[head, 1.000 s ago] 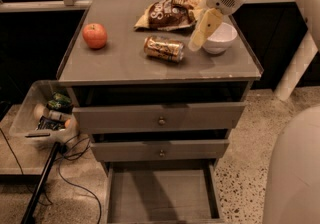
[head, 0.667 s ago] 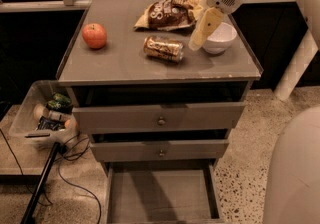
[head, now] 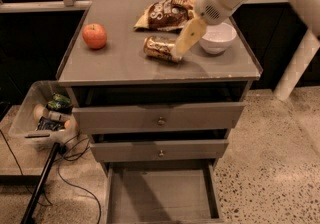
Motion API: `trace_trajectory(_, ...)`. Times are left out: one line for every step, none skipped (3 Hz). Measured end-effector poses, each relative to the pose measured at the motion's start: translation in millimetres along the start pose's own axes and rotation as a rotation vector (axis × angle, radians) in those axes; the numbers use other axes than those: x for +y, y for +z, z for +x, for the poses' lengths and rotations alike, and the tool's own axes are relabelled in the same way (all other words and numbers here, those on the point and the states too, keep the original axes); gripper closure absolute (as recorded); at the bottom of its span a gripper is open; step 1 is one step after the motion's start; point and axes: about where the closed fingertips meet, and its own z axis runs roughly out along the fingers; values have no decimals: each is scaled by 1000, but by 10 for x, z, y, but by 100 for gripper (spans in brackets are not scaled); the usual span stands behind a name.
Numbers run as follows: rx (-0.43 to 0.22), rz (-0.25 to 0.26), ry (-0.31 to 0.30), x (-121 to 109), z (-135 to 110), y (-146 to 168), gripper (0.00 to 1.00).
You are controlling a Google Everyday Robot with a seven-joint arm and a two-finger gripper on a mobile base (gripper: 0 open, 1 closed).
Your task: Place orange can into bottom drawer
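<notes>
The orange can point(head: 161, 48) lies on its side on the cabinet top, gold-brown and shiny, just right of centre. My gripper point(head: 186, 43) hangs from the white arm at the upper right, its pale fingers point(head: 190, 35) pointing down and left at the can's right end, still some way above it. The bottom drawer point(head: 162, 194) is pulled out at the foot of the cabinet, its flat floor bare.
A red apple point(head: 94, 35) sits on the cabinet top's left side. A crinkled snack bag point(head: 167, 14) lies at the back and a white bowl point(head: 218, 37) at the right. The two upper drawers point(head: 160, 117) are slightly ajar. A bin of items point(head: 45, 115) and cables are on the floor at left.
My gripper has moved left and down, from beside the white bowl to above the can's right end. The can has not moved.
</notes>
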Motion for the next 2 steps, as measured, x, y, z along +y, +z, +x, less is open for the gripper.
trace_trajectory(-24,-22,37,228,132,268,0)
trace_trajectory(-13,-93,4,298,225,579,0)
